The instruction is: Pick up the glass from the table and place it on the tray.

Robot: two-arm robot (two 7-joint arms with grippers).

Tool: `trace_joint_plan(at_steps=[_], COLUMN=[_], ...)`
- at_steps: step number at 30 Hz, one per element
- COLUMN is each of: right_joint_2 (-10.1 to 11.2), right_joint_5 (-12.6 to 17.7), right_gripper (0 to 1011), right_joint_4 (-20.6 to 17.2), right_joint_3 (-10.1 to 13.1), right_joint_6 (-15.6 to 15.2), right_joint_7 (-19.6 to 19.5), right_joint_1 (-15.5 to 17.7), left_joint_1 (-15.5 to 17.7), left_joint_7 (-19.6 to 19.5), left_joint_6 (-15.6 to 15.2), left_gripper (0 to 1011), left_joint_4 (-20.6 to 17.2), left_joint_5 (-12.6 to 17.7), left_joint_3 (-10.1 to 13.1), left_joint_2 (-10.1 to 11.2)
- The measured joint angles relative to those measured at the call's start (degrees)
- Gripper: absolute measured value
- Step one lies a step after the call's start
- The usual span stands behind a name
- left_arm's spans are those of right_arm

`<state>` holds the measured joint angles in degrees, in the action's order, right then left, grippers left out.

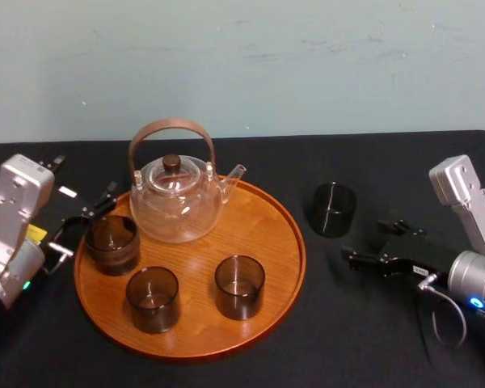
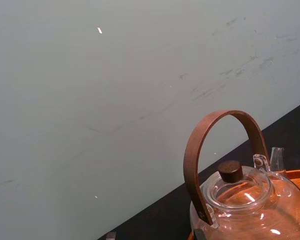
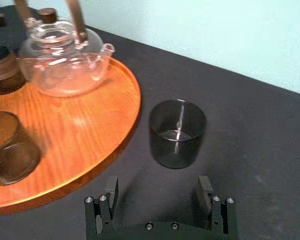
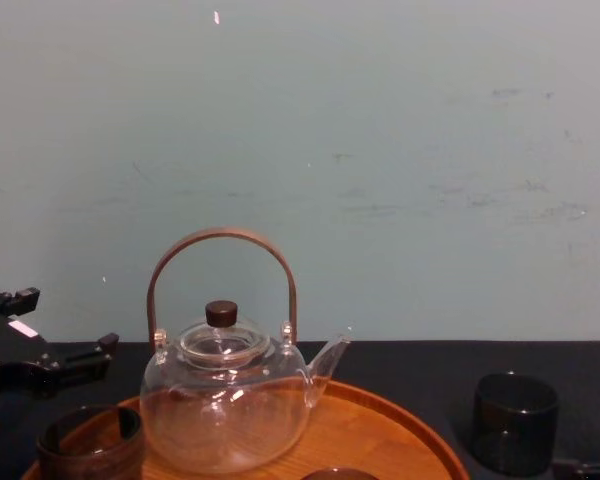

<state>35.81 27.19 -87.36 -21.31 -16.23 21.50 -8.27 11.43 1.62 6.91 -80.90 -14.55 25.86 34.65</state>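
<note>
On the head camera, I'm seeing the glass (image 1: pixel 333 208) standing on the table just right of the tray (image 1: pixel 267 267), not on it. The left gripper (image 1: pixel 82 222) is hanging spread at the tray's left edge. On the right wrist camera, the right gripper (image 3: pixel 160 202) is gaping wide, short of the glass. I'm worrying about a finger clipping the glass and tipping it against the tray's rim.

Four dark glasses: three tray glasses (image 1: pixel 153 299) and one tabletop glass (image 1: pixel 332 209). One round wooden tray (image 1: pixel 263 222). One clear teapot (image 1: pixel 176 202). Two tools: left tool (image 1: pixel 85 222), right tool (image 1: pixel 365 241).
</note>
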Motion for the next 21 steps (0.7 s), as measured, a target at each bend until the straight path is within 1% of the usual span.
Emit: trace_joint_plan(at_steps=[5, 7, 8, 11, 14, 21], right_joint_2=[-1.41, -2.28, -2.28, -3.29, -3.84, -5.74], right_joint_5=[-0.76, -1.33, -1.33, -2.11, -2.56, -4.34], right_gripper=[1002, 1002, 1002, 1002, 1002, 1002], right_joint_4=[1.06, 1.71, 1.71, 2.8, 3.41, 6.19], right_joint_3=[0.38, 0.56, 0.56, 0.6, 0.59, -0.01], right_joint_6=[-1.69, -2.65, -2.65, -3.52, -3.8, -4.36], right_joint_7=[-1.16, -1.71, -1.71, -1.95, -1.96, -1.32], right_joint_1=[-0.88, -1.54, -1.54, -2.59, -3.22, -6.04], left_joint_1=[0.0, 0.0, 0.0, 0.0, 0.0, 0.0], left_joint_7=[0.0, 0.0, 0.0, 0.0, 0.0, 0.0], left_joint_6=[0.0, 0.0, 0.0, 0.0, 0.0, 0.0], left_gripper=[1001, 1001, 1001, 1001, 1001, 1001], left_joint_4=[0.0, 0.0, 0.0, 0.0, 0.0, 0.0], left_joint_5=[0.0, 0.0, 0.0, 0.0, 0.0, 0.0], left_joint_3=[0.0, 0.0, 0.0, 0.0, 0.0, 0.0], left_joint_2=[0.0, 0.0, 0.0, 0.0, 0.0, 0.0])
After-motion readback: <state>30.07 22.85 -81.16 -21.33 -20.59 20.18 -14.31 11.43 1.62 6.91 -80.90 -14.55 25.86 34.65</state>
